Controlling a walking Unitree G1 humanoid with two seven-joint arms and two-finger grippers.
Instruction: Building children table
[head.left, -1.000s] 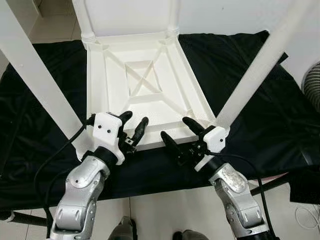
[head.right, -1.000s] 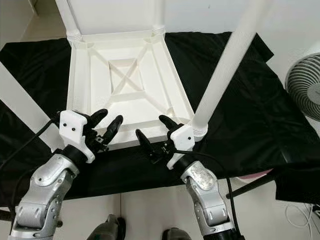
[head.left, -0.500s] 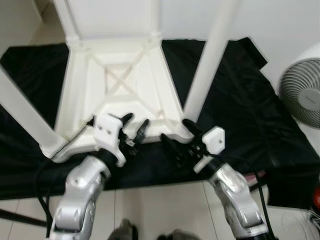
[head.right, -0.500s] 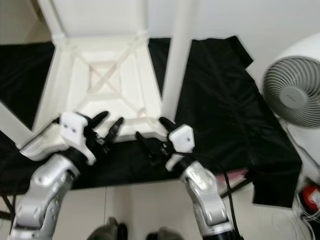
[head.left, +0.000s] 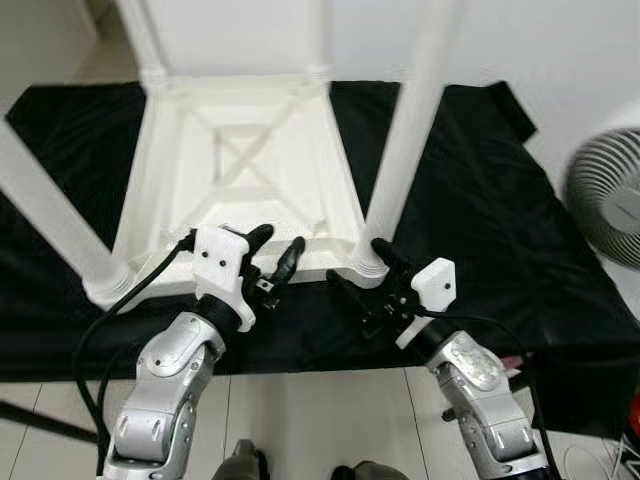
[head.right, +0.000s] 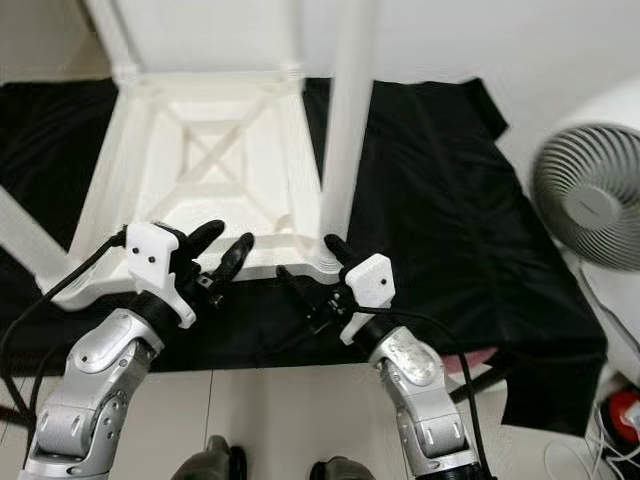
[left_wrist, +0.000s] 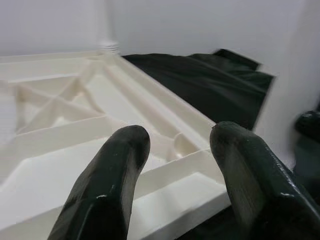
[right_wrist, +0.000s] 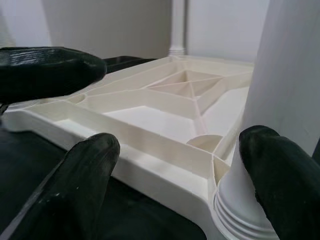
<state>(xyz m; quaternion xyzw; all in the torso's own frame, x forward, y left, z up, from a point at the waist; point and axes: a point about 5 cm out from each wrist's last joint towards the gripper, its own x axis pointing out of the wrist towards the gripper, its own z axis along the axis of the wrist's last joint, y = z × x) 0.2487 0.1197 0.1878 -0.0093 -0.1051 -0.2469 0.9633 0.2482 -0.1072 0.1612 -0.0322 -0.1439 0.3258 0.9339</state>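
A white children's table (head.left: 245, 190) lies upside down on a black cloth (head.left: 480, 190), with its legs pointing up. My left gripper (head.left: 280, 238) is open at the table's near rim; in the left wrist view its fingers (left_wrist: 107, 190) frame the ribbed underside (left_wrist: 60, 110). My right gripper (head.left: 355, 260) is open at the near right corner. One of its fingertips (right_wrist: 265, 150) sits beside the base of the near right leg (head.left: 405, 130), and the other hangs over the cloth. Neither gripper holds anything.
The near left leg (head.left: 50, 210) rises steeply past my left arm. A white fan (head.right: 590, 200) stands at the right, beyond the cloth. A small red object (head.right: 625, 410) lies on the tiled floor at the lower right. The cloth's near edge runs just under both wrists.
The camera has swung right and brought more of the fan into view. Both grippers stay open at the table's near rim; the right one now sits at the near right leg's base.
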